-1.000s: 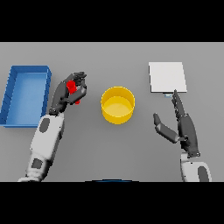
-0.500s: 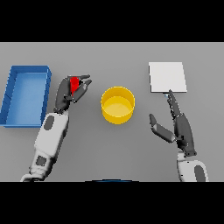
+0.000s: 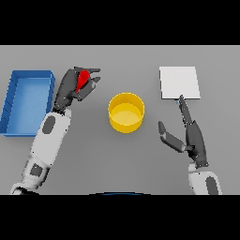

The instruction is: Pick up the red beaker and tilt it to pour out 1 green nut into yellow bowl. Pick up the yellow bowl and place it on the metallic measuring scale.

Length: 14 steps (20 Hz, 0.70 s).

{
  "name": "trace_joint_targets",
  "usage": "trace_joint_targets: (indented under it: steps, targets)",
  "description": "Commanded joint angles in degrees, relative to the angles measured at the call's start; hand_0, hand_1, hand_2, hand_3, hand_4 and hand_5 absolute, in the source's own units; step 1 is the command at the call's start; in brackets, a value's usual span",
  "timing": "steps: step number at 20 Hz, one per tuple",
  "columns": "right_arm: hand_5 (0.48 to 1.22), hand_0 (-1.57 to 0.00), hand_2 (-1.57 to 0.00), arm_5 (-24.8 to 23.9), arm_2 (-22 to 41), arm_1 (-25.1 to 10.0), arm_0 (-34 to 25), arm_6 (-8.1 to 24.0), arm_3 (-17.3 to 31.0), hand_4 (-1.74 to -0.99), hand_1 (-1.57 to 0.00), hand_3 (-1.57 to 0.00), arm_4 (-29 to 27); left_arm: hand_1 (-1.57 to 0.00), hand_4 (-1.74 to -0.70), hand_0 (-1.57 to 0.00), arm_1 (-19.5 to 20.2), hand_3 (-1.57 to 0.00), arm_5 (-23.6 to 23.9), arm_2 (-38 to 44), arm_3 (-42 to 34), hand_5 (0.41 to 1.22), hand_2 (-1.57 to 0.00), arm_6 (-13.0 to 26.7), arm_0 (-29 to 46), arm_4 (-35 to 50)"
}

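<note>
My left hand (image 3: 71, 88) is shut on the red beaker (image 3: 83, 79), holding it up to the left of the yellow bowl (image 3: 126, 112). The beaker shows only as a small red shape between the fingers, and the green nut is not visible. The bowl stands in the middle of the grey table, apart from both hands. The metallic measuring scale (image 3: 179, 82) lies flat at the far right. My right hand (image 3: 187, 136) is open, between the bowl and the scale's near edge, its fingers pointing towards the scale.
A blue bin (image 3: 26, 101) stands at the left edge of the table, just beside my left forearm.
My left hand has lifted the beaker up and slightly towards the bowl. My right hand has drifted a little towards the centre.
</note>
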Motion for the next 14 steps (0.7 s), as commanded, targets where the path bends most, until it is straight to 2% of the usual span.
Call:
trace_joint_targets:
  steps: [1,4,7,8,10,11,13,14]
  targets:
    - [0.688,0.00,0.00,-0.26,0.12,0.06,-0.10,0.95,-0.01,-1.245,0.00,0.00,0.48,-1.56,-1.73,-1.56,1.25,-1.56,-1.28,-2.98,-0.58,1.119,-1.56,1.77,-0.43,-2.74]
    - [0.696,0.00,0.00,-0.31,1.01,0.47,1.68,0.74,-1.78,-1.243,0.00,0.00,1.02,-1.56,-1.73,-1.56,3.80,-1.56,-3.27,-6.78,-2.44,1.117,-1.56,3.34,-0.28,-5.62]
    - [0.710,0.00,0.00,0.18,0.26,-0.30,1.25,2.34,-2.50,-1.243,0.00,0.00,0.21,-1.56,-1.73,-1.56,5.16,-1.56,-4.26,-8.59,-3.37,1.113,-1.56,4.18,0.01,-6.28]
    - [0.711,0.00,0.00,0.25,0.28,-0.20,0.83,3.00,-1.96,-1.248,0.00,0.00,0.21,-1.56,-1.73,-1.56,6.49,-1.56,-4.83,-9.97,-3.10,1.112,-1.56,5.09,-1.04,-8.05]
    - [0.717,0.00,0.00,0.39,0.83,-0.08,1.48,1.79,-2.11,-1.254,0.00,0.00,0.58,-1.57,-1.74,-1.57,8.78,-1.57,-5.35,-13.37,-1.46,1.112,-1.57,5.94,-3.83,-12.55]
    - [0.719,0.00,0.00,0.40,0.62,-0.23,1.30,2.18,-2.13,-1.260,0.00,0.00,0.51,-1.57,-1.74,-1.57,9.99,-1.57,-5.74,-15.69,-1.44,1.123,-1.57,5.83,-5.12,-15.27]
    - [0.720,0.00,0.00,0.92,0.71,-0.07,1.84,1.29,-2.61,-1.267,0.00,0.00,-0.24,-1.57,-1.74,-1.57,11.08,-1.57,-6.85,-20.84,0.42,1.134,-1.57,5.90,-8.33,-20.82]
    - [0.721,0.00,0.00,0.76,0.79,0.15,1.61,1.90,-2.27,-1.267,0.00,0.00,-0.04,-1.57,-1.74,-1.57,11.43,-1.57,-7.40,-22.87,1.00,1.152,-1.57,6.02,-9.60,-22.89]
